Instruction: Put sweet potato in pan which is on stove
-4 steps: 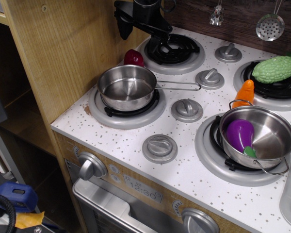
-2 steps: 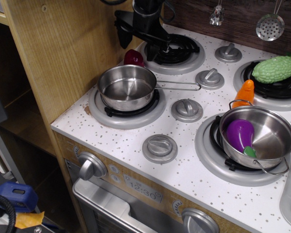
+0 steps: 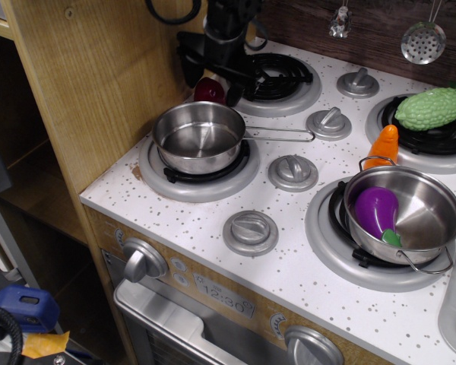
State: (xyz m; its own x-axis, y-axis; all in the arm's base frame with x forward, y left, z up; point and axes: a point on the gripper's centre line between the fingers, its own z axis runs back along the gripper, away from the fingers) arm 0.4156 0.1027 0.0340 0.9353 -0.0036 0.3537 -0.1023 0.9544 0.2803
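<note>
The sweet potato [image 3: 208, 90] is a small dark red glossy toy. It lies on the white speckled stove [image 3: 304, 220] at the back left, just behind the pan. The pan [image 3: 200, 137] is an empty steel saucepan on the front left burner, with its wire handle pointing right. My black gripper [image 3: 211, 80] is open and low over the sweet potato. One finger is at its left and the other finger [image 3: 233, 93] at its right. The fingers leave the toy in view.
A wider steel pot [image 3: 405, 214] with a purple eggplant stands on the front right burner. An orange carrot [image 3: 384, 144] lies behind it. A green bumpy vegetable [image 3: 431, 108] sits on the back right burner. A wooden wall [image 3: 99, 76] rises at the left.
My gripper has moved left and down from over the back left burner. Its fingers now stand on either side of the sweet potato.
</note>
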